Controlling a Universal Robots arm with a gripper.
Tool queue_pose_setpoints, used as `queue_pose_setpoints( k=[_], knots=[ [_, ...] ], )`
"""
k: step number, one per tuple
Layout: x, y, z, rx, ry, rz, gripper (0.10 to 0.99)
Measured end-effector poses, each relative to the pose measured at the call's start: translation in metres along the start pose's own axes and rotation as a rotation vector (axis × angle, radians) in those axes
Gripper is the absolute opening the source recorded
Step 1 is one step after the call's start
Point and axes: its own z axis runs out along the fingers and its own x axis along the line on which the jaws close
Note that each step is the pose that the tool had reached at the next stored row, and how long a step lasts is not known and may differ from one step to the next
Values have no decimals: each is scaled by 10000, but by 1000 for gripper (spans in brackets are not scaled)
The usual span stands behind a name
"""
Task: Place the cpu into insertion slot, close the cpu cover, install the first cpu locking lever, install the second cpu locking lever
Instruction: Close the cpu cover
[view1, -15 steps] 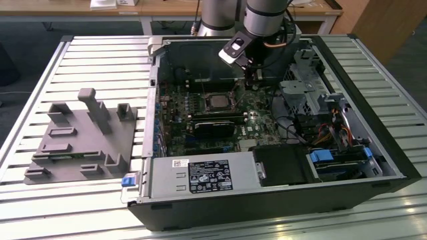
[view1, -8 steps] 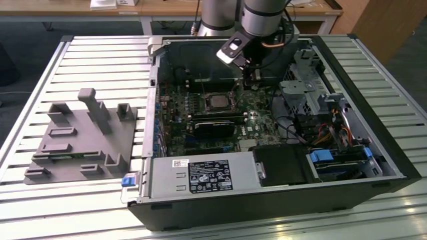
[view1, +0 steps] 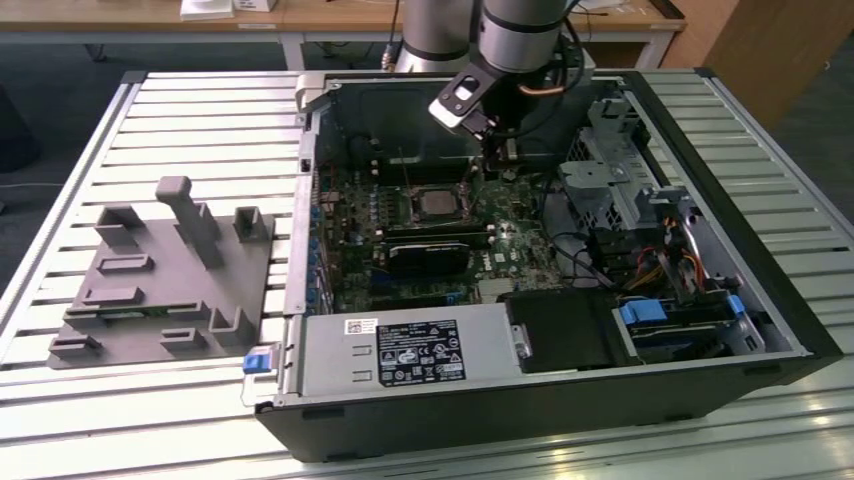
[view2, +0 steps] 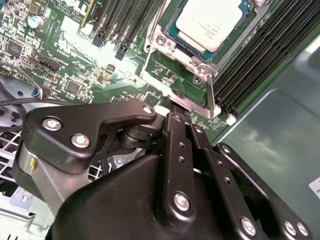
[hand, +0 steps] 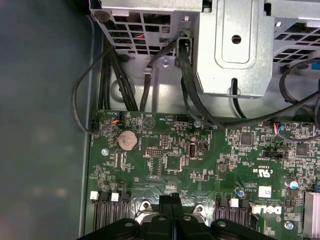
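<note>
Second wrist view gives the close look: the cpu (view2: 210, 22) lies flat in its socket with its pale face up. It is square, so no side is the long one, and its edges run parallel to the black memory slots (view2: 250, 65) beside it. Between the socket and the gripper (view2: 176, 114) the silvery cover (view2: 200, 102) is swung open, with green board showing through its window. The gripper's fingers are pressed together with no gap, tips at the cover's free edge; whether they pinch it I cannot tell.

The first wrist view looks past the closed fingertips (hand: 171, 199) over the motherboard (hand: 200, 165) to a coin battery (hand: 127, 140), black cables (hand: 107, 75) and a metal drive cage (hand: 235, 45).

The exterior view shows the whole case (view1: 534, 420) on a slatted table (view1: 200, 120). The arm reaches in beyond the socket (view1: 410, 203), and a grey fixture (view1: 160, 270) sits at the exterior view's left.
</note>
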Motion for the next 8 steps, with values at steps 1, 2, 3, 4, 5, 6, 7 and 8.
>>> queue_pose_setpoints(
  k=[1,2,3,4,5,6,7,8],
  knots=[
    [0,-5,0,-1,1,0,114],
    [0,-9,0,-1,1,0,114],
    [1,-13,0,0,1,0,114],
    [1,-16,1,-1,1,0,114],
    [1,-19,1,0,0,0,114],
    [1,-23,1,0,0,-1,114],
    [1,-26,1,0,0,0,114],
    [1,-29,1,0,1,0,114]
  ],
)
